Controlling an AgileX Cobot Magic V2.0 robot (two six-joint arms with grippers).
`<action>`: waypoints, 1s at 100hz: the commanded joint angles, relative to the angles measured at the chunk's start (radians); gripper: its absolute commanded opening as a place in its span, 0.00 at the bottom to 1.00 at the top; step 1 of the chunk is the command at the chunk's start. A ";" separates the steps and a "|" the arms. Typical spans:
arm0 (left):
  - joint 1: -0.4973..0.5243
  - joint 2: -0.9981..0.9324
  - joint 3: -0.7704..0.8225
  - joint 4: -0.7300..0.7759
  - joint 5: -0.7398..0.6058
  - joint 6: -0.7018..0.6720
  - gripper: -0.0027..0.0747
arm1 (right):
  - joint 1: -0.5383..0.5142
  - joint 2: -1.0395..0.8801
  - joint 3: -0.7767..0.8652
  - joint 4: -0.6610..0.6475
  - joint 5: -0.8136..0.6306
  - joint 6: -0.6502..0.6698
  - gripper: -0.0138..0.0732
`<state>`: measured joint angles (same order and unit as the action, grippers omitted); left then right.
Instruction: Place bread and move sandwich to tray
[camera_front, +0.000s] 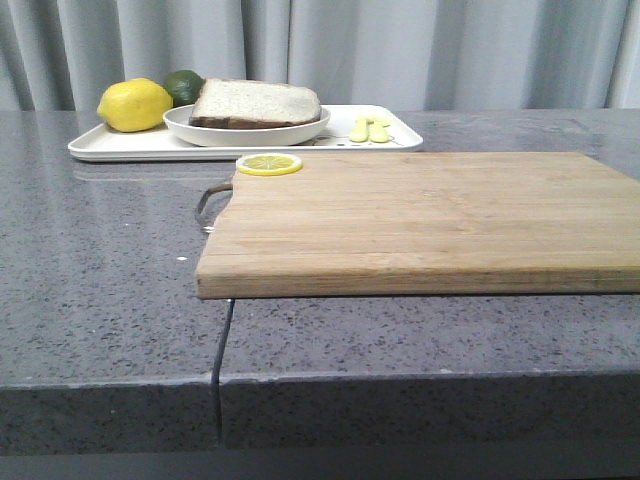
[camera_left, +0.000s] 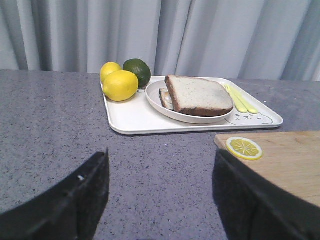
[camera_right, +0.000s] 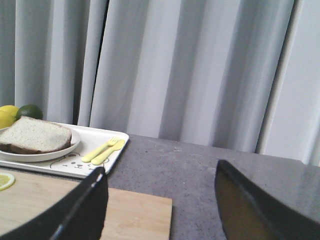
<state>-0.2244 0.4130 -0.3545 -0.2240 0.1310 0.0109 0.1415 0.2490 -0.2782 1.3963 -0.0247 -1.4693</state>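
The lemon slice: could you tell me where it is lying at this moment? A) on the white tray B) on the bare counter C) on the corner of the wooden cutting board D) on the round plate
C: the lemon slice lies flat on the cutting board corner nearest the tray.

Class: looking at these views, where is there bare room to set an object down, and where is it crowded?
Free: the wooden cutting board right of the lemon slice, and the grey counter left of it. Crowded: the tray, with plate, sandwich, lemons, lime and yellow cutlery.
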 joint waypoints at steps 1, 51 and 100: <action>-0.010 -0.022 -0.005 -0.012 -0.088 -0.002 0.58 | 0.002 0.006 -0.012 0.006 -0.023 -0.009 0.69; -0.010 -0.025 0.003 -0.016 -0.088 -0.002 0.01 | 0.002 0.006 -0.011 0.007 -0.018 -0.009 0.08; -0.010 -0.025 0.003 -0.016 -0.088 -0.002 0.01 | 0.002 0.006 -0.011 0.007 -0.014 -0.009 0.08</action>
<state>-0.2244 0.3840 -0.3245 -0.2294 0.1310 0.0109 0.1415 0.2490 -0.2635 1.3979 -0.0270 -1.4693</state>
